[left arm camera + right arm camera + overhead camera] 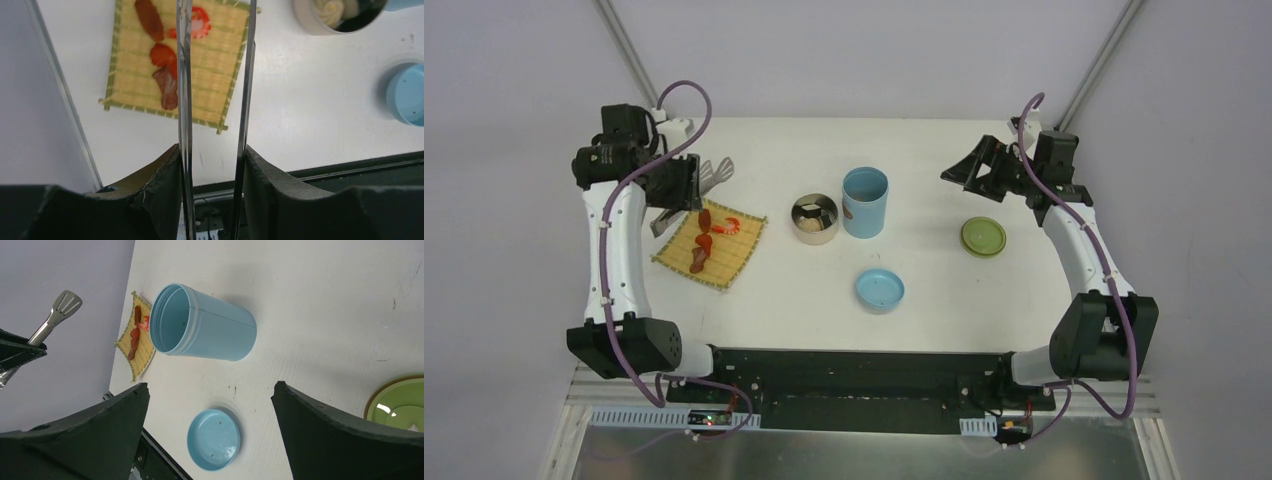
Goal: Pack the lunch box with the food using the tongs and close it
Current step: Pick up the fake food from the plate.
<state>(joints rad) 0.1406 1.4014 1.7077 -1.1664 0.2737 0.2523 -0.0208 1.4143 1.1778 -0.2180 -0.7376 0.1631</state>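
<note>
The left arm is stretched from its base up the left side of the table [774, 310]. The left pincer [682, 188] [214, 155] is held above the far left corner of the mat [724, 262] [215, 60]. It is closed on the tongs [716, 172] [185, 75] [62, 305], with one finger pressed on the outside of each thin arm; the two arms are kept apart. Just beneath the tongs, on the mat, a shrimp [727, 225] [200, 22] and several brown pieces [698, 262] [168, 85] are laid.

The right arm is bent at the elbow, and the right pincer [969, 170] [211, 385] is held above the far right of the table, spread wide with nothing between its fingers.

To the right of the left pincer a steel bowl [815, 217] [310, 22] is seen, uncovered, with a white swirled piece [332, 10] and something dark in it. Beside the bowl, between the two pincers, a blue cylinder [865, 201] [200, 330] is stood open; its inner and outer walls are shown. A blue lid [880, 290] [214, 439] is laid upturned on the near side of it. A green lid [983, 237] [400, 405] is laid flat near the right pincer, on its near side.
</note>
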